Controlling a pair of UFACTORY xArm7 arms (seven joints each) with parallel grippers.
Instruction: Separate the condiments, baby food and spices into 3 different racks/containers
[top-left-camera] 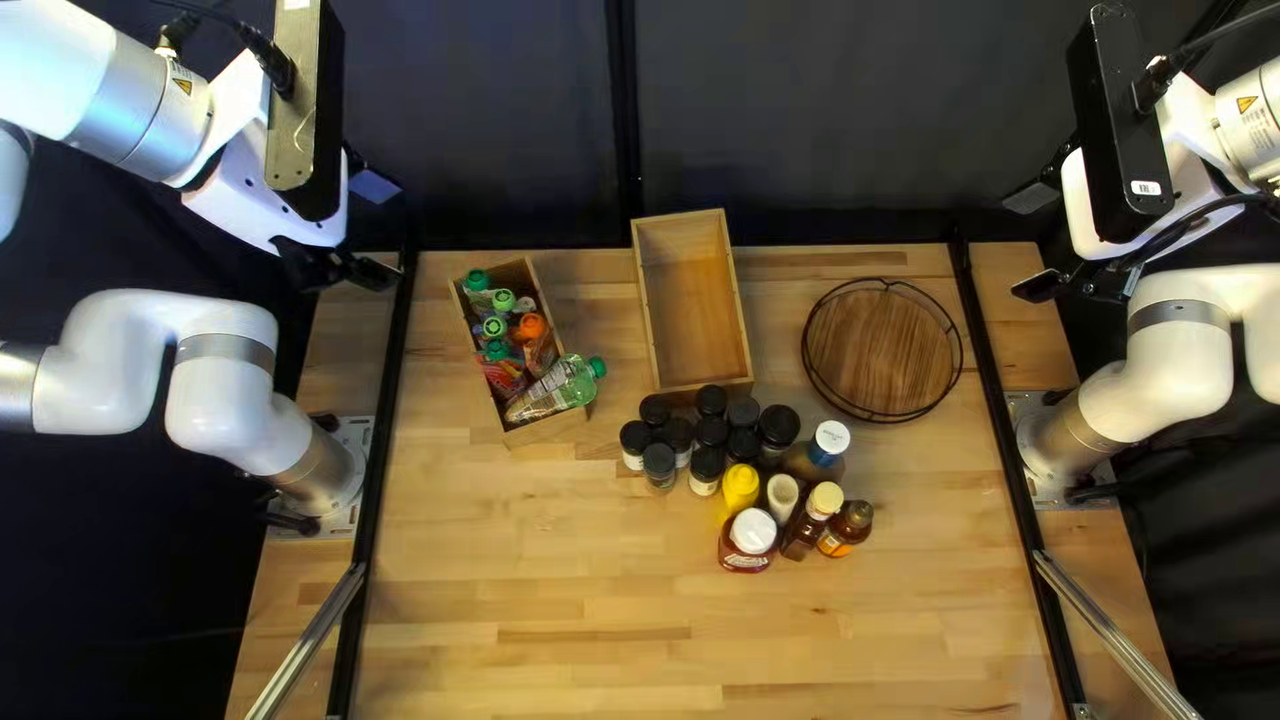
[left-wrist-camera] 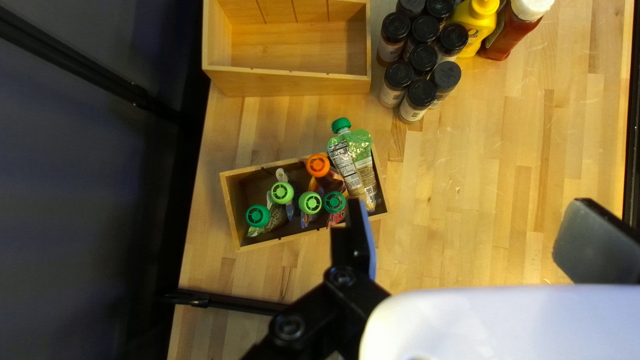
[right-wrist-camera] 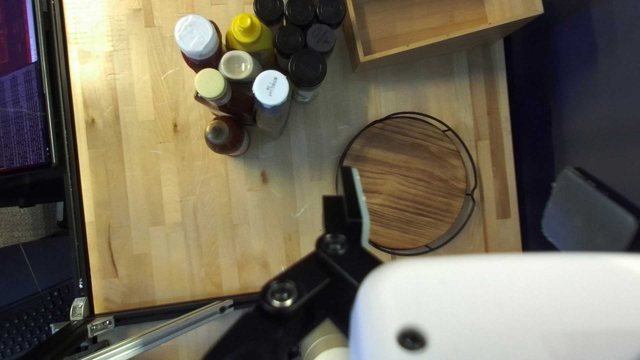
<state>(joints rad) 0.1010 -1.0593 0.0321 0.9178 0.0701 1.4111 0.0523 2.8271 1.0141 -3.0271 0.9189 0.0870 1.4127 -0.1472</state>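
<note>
My left gripper is raised beyond the table's far left corner; my right gripper is raised near the far right corner. In its wrist view, the left gripper is open, fingers wide apart; so is the right gripper. Neither holds anything. Capped baby food pouches fill a small wooden box, one leaning out over its near end. Black-capped spice jars stand clustered before a bare wooden box. Nearer stand condiment bottles, including a yellow one. A round wire-rimmed tray lies bare.
Black frame rails run along the table's sides, with a metal bar at the near left. Dark curtains hang behind the far edge. Beyond the table's near edge, the right wrist view shows a screen and a keyboard.
</note>
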